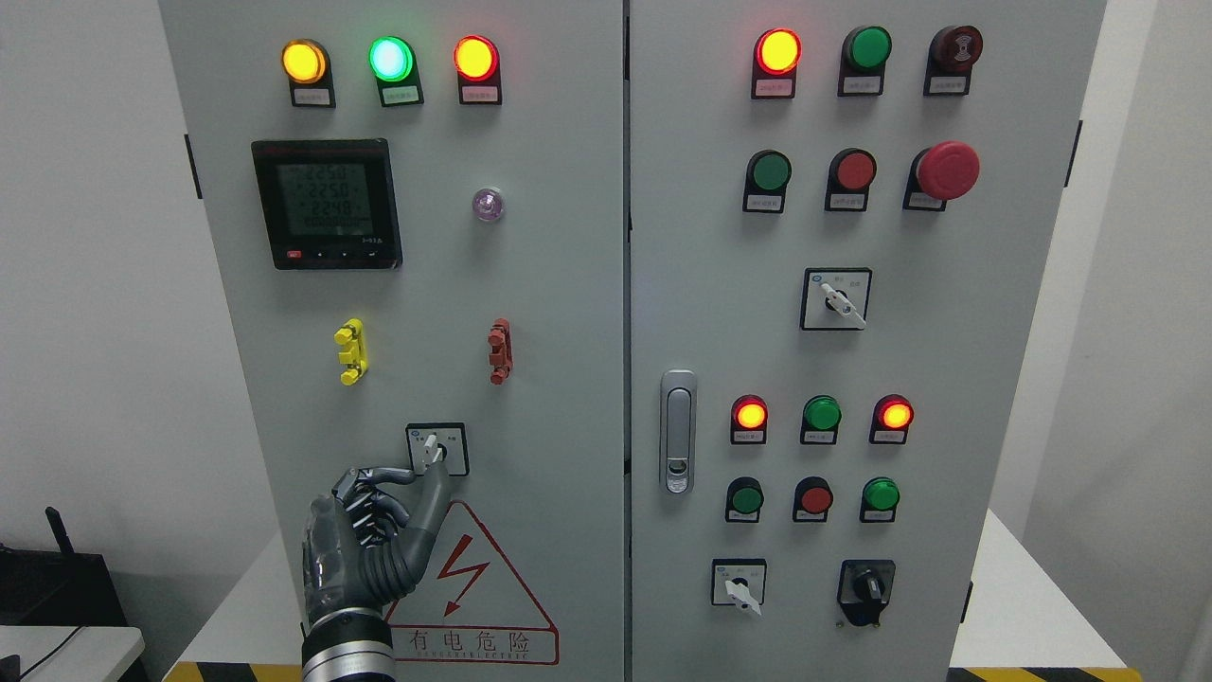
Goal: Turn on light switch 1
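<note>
The pale grey steel control cabinet [568, 284] filled the frame, two doors side by side. On the left door a row of lit round lamps, yellow [304, 61], green [391, 59] and red [475, 58], glowed along the top, with a black digital meter [327, 205] below them, and lower still a yellow plastic clip [349, 351] and a red plastic clip [499, 350]. A red-bordered triangular warning sign [473, 587] with a lightning bolt sat at the bottom, partly covered by the arm. Over on the right door, a big red mushroom stop button [947, 170] and a grey metal door latch [678, 432] stood well clear.

The small white rotary switch on its black-framed square plate [436, 449] sat low on the left door. The grey jointed left hand [379, 530] rose from the lower left, its thumb and forefinger reaching up to the knob's lower end, other fingers curled; whether they actually pinched it could not be told.

A white surface [1023, 606] carried the cabinet, white walls behind.
</note>
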{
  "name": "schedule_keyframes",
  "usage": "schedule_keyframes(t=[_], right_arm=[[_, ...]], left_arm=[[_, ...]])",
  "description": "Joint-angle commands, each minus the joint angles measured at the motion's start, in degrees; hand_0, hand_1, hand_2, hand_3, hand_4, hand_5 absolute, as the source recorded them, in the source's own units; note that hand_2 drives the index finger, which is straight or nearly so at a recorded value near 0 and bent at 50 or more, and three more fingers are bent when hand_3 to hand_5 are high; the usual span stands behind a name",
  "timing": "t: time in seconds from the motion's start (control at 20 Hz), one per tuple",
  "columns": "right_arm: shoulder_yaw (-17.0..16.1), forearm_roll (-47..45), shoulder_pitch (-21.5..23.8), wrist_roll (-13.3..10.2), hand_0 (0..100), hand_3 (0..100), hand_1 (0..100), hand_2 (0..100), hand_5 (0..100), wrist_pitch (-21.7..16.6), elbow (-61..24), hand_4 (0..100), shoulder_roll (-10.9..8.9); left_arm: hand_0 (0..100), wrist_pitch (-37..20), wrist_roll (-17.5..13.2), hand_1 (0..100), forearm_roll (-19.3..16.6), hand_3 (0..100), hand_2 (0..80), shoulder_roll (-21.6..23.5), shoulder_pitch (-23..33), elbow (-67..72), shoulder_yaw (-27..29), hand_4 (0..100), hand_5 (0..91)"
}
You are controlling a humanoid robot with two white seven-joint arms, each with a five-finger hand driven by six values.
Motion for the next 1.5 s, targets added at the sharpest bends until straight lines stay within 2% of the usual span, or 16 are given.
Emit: schedule_keyframes(t=[0.0,1.2,1.45], right_arm=[[0.97,-1.41,0.0,-0.01,12,0,39,0,0,0.01,0.0,0,-0.04],[0.97,-1.41,0.0,-0.01,12,0,39,0,0,0.01,0.0,0,-0.04],[0.97,-1.41,0.0,0.08,12,0,39,0,0,0.01,0.0,0,-0.04]], left_arm=[[19,0.85,0.01,59,-0.01,89,50.3,0.02,-0.64,0.06,-0.29,95,86.9],[24,2.25,0.01,52,0.16,89,51.8,0.02,-1.78,0.06,-1.43,96,86.8],[25,2.69,1.59,50,0.16,89,52.1,-0.07,-1.78,0.15,-1.34,96,86.8]])
